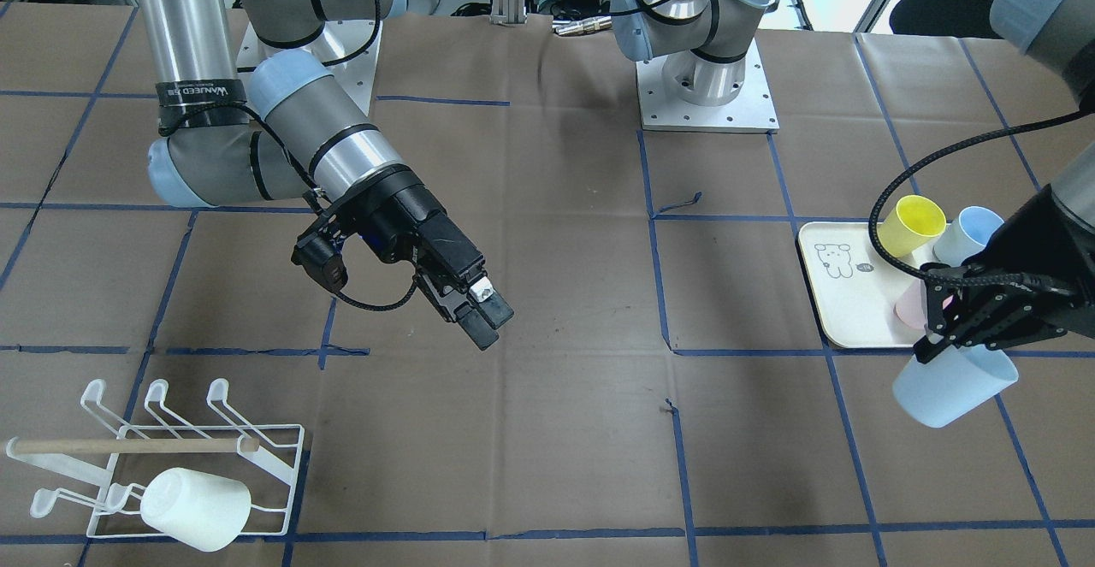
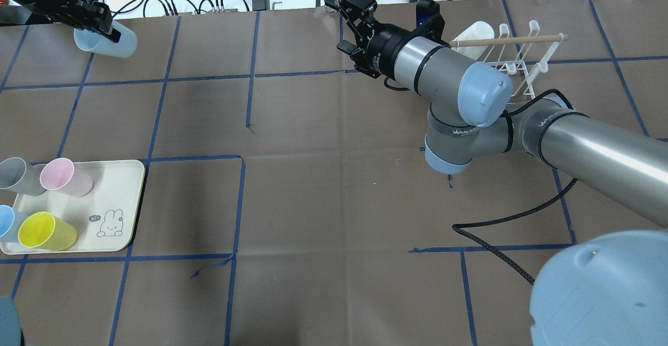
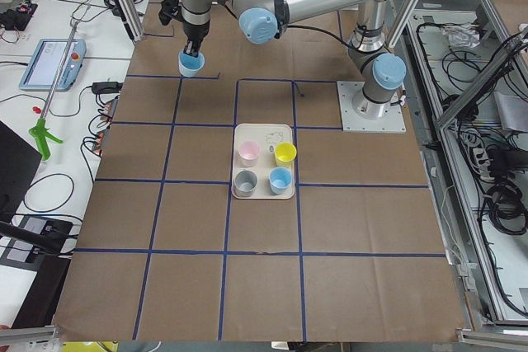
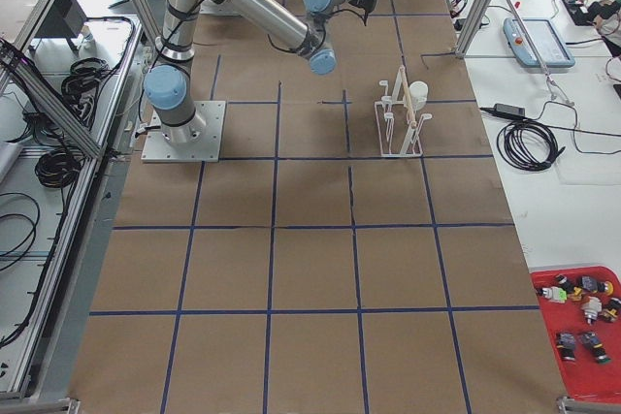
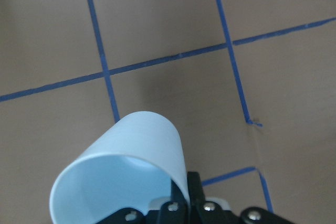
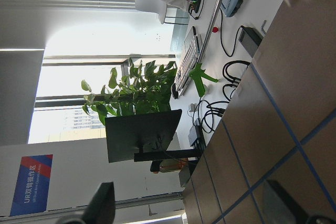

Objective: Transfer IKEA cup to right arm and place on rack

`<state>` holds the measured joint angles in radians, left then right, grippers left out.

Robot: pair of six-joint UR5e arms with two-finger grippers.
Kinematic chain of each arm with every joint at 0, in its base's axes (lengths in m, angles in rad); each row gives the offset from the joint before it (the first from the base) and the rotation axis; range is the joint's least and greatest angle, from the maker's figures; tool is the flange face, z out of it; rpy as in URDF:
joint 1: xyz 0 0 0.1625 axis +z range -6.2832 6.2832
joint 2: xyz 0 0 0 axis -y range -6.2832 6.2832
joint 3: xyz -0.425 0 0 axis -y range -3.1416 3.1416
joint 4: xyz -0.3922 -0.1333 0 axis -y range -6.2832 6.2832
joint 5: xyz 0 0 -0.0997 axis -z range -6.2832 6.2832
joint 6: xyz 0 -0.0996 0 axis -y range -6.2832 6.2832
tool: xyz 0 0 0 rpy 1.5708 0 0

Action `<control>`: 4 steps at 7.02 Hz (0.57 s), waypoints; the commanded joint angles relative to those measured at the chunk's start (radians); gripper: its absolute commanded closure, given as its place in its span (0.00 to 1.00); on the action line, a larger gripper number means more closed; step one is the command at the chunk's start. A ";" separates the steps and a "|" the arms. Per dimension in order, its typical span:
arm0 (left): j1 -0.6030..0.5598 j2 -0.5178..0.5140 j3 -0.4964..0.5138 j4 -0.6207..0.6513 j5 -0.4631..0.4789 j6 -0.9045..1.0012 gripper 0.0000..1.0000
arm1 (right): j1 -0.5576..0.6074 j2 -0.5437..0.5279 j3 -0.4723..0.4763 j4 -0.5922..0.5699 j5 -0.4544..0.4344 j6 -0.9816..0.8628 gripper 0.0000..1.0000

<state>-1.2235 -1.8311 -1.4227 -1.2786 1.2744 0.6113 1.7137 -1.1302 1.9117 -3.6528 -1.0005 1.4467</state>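
Blue cup lifted, pinched in left claw, right claw wide open and empty, handover and placing on rack pending.

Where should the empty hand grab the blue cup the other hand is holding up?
Around its bare wall near the closed bottom, side-on from the table's middle. The left hand pinches the light blue cup at its rim, leaving the rest free, and the open right hand hovers on that side.
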 commanded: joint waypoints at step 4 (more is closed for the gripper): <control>-0.049 0.003 -0.322 0.715 -0.470 0.018 1.00 | 0.006 0.046 0.000 -0.003 -0.012 0.027 0.00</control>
<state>-1.2473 -1.8237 -1.6630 -0.7640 0.9084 0.6287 1.7195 -1.0894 1.9116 -3.6577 -1.0124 1.4740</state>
